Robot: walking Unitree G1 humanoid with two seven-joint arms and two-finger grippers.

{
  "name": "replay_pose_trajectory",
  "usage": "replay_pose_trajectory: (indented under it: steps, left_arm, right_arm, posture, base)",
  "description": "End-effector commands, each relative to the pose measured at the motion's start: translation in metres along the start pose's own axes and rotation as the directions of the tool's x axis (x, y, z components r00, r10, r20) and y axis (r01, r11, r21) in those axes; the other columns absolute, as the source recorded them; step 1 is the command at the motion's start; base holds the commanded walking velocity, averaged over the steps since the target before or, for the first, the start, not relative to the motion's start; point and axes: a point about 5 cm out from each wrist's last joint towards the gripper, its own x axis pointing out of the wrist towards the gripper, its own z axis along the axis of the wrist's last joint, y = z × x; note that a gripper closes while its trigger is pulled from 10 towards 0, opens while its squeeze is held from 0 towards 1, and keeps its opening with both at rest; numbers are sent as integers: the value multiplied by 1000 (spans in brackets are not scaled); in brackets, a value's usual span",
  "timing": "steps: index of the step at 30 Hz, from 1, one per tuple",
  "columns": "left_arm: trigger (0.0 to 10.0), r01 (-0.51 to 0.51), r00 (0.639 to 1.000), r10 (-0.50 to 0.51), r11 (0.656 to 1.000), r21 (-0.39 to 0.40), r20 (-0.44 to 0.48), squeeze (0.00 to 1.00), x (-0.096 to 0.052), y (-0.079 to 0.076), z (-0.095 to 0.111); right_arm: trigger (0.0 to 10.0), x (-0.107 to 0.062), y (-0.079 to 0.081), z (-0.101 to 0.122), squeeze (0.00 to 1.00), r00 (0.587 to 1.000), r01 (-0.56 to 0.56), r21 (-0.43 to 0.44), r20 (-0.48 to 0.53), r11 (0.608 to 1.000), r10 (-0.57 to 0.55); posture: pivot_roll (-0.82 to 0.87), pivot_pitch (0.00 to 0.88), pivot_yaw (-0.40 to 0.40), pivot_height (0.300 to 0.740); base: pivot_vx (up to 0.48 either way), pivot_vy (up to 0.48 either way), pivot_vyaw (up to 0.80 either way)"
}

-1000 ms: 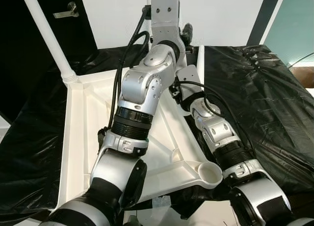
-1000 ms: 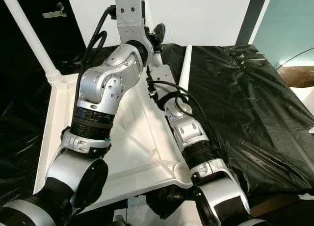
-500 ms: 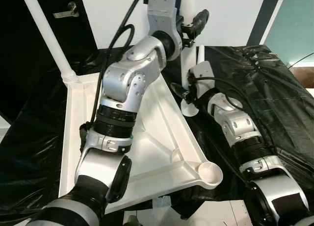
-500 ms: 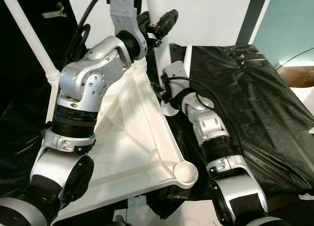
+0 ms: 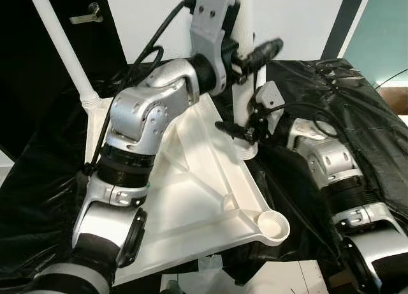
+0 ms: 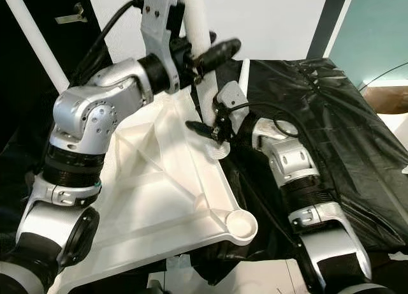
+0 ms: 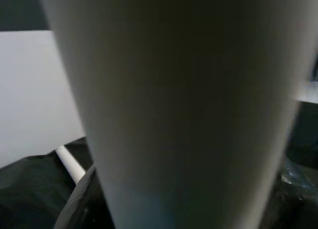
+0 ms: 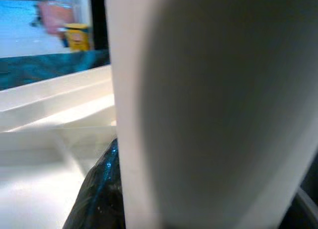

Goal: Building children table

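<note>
Black crinkled plastic sheet (image 5: 357,109) covers the surface, white wall behind. On it lies the upturned white plastic tabletop (image 5: 191,198), ribbed, round sockets at its corners. A smooth white tube leg (image 5: 242,58) is held upright beside the tabletop's right edge; left gripper (image 5: 252,51) pinches it high, right gripper (image 5: 245,129) grips it low

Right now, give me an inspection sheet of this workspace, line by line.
Surface: crinkled black plastic sheet.
Job's things: white plastic tabletop lying upside down; one white tube leg fitted in a corner; second white leg held upright beside the tabletop's right edge; spare white leg lying on the sheet.
Clutter: nothing seen.
Grippers: left gripper and right gripper both at the second leg.
Cables: black cables along both arms.
Surroundings: white wall, dark door with handle.
</note>
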Motion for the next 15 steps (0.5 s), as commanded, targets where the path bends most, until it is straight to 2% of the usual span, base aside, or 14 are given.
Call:
replay_pose_trajectory:
  steps: [1, 6, 8, 9, 10, 11, 12, 15]
  left_arm:
    - [10000, 124, 992, -124, 992, 16, -8, 0, -2, -11, 0]
    - [10000, 131, 991, -131, 991, -6, -16, 0, -3, -14, -9]
    - [10000, 101, 995, -102, 993, -54, -4, 0, -3, -14, -16]
    - [10000, 101, 995, -102, 993, -54, -4, 0, -3, -14, -16]
    - [7647, 76, 997, -75, 993, -85, 17, 0, -3, -11, -19]
    - [7647, 76, 997, -75, 993, -85, 17, 0, -3, -11, -19]
    - [0, 59, 998, -56, 993, -100, 32, 0, -2, -8, -19]
    - [0, 39, 998, -34, 993, -113, 43, 0, -2, -5, -19]
  right_arm:
    - [10000, 0, 5, 2, 0, 999, -45, 2, 13, 999, 45]
    - [10000, -2, 8, 1, 0, 997, -75, 13, 17, 997, 74]
    - [10000, -4, 10, -1, 0, 996, -92, 22, 17, 996, 91]
    - [10000, -4, 10, -1, 0, 996, -92, 22, 17, 996, 91]
    - [10000, -5, 10, -2, 0, 996, -89, 29, 22, 996, 88]
    - [10000, -5, 10, -2, 0, 996, -89, 29, 22, 996, 88]
    - [10000, -6, 9, -2, 0, 996, -84, 33, 23, 996, 83]
    - [10000, -6, 8, -3, 0, 997, -77, 37, 25, 996, 77]
  posture:
    - [75, 4, 29, 740]
    - [74, 4, 30, 740]
    - [72, 6, 32, 740]
    - [72, 6, 32, 740]
    - [70, 7, 33, 740]
    - [70, 7, 33, 740]
    - [70, 6, 33, 740]
    - [69, 5, 34, 740]
  base:
    - [0, 0, 0]
    - [0, 0, 0]
    - [0, 0, 0]
    - [0, 0, 0]
    - [0, 0, 0]
    - [0, 0, 0]
    - [0, 0, 0]
    - [0, 0, 0]
